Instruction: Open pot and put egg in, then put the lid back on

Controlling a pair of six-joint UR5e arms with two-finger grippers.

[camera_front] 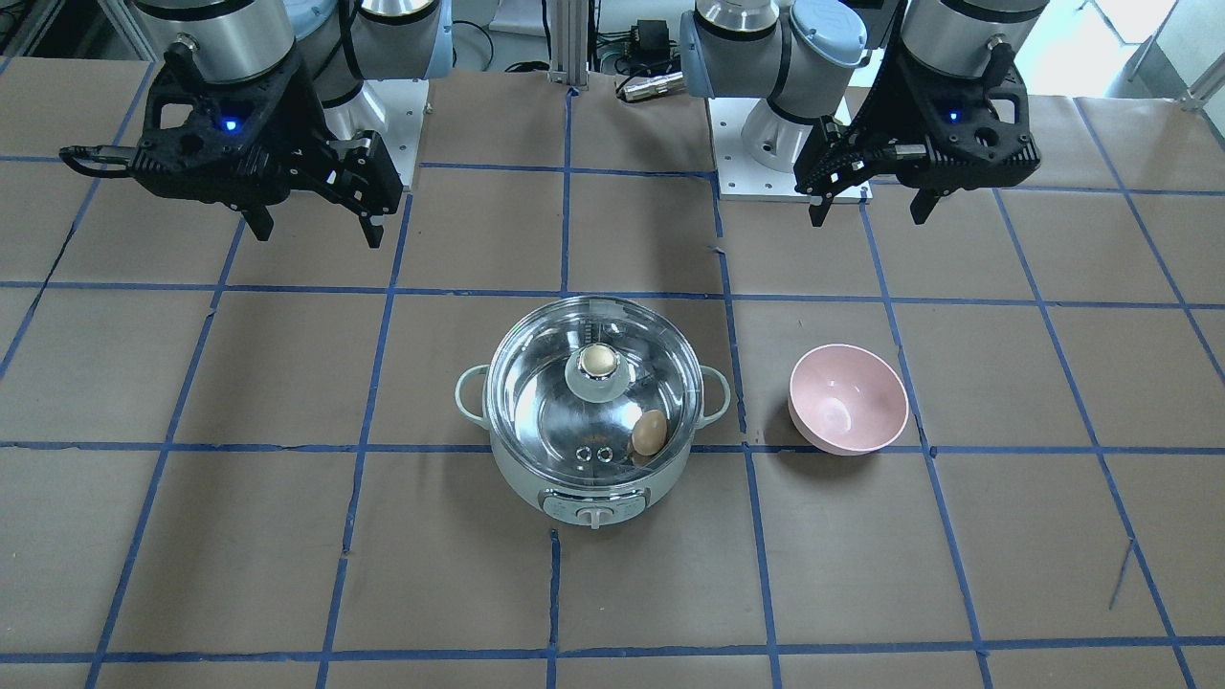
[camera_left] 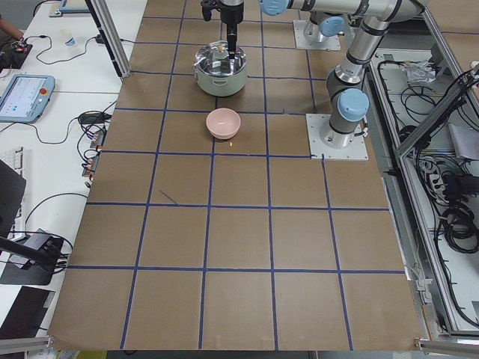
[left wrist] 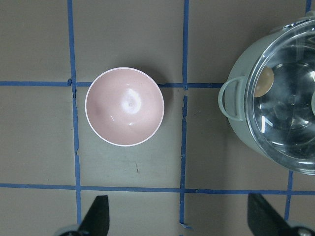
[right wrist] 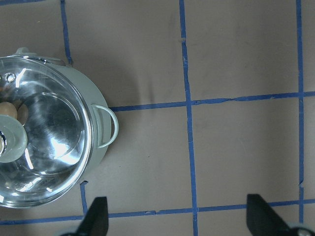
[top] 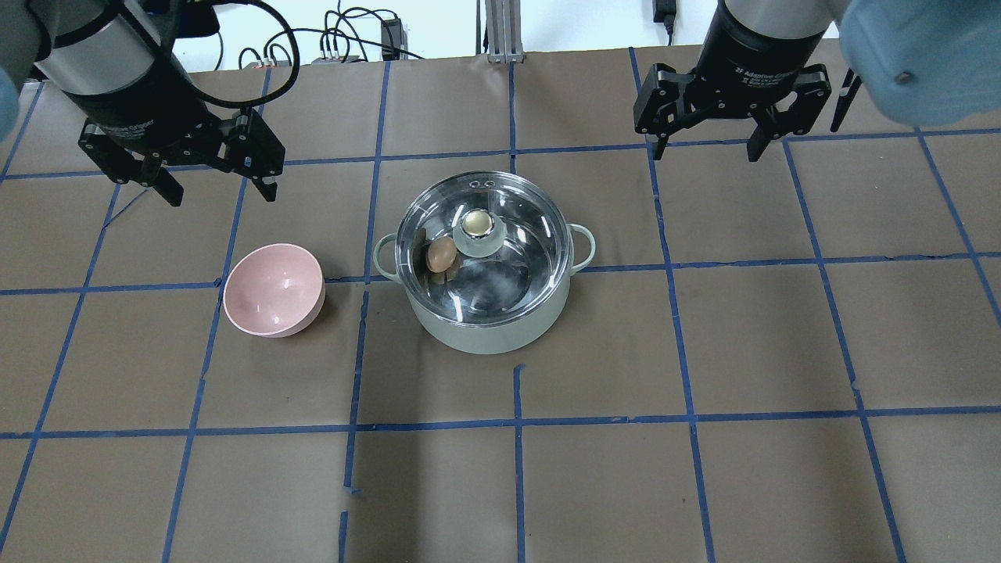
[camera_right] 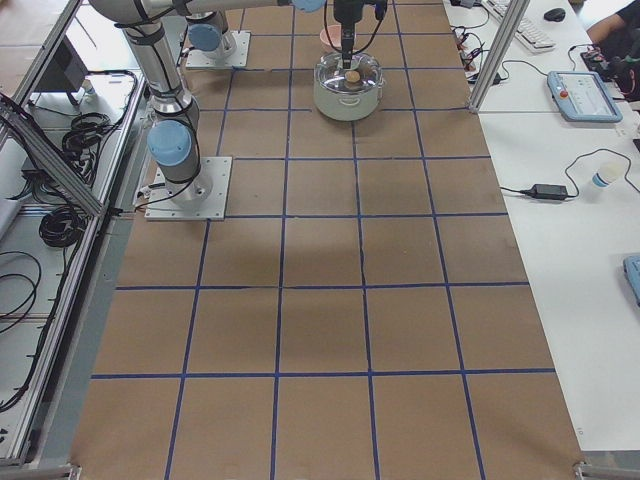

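1. Overhead exterior: egg [top: 441,254] lies inside pot [top: 489,328], centre of desk [top: 704,352]; lid [top: 504,262] seated on the rim.
2. Judged: all steps done, nothing left.
3. Left claw [top: 220,188] and right claw [top: 708,148] both wide, empty, well apart from pot.
4. Pink bowl [top: 274,289] near pot.

Round mint-green pot [top: 493,332] upright near mid-desk [top: 594,469], control knob [camera_front: 594,518] on the side far from the robot, closed flat by clear glass lid [top: 508,274] with beige knob [top: 477,224], small brown egg [top: 441,254] inside by the left wall.
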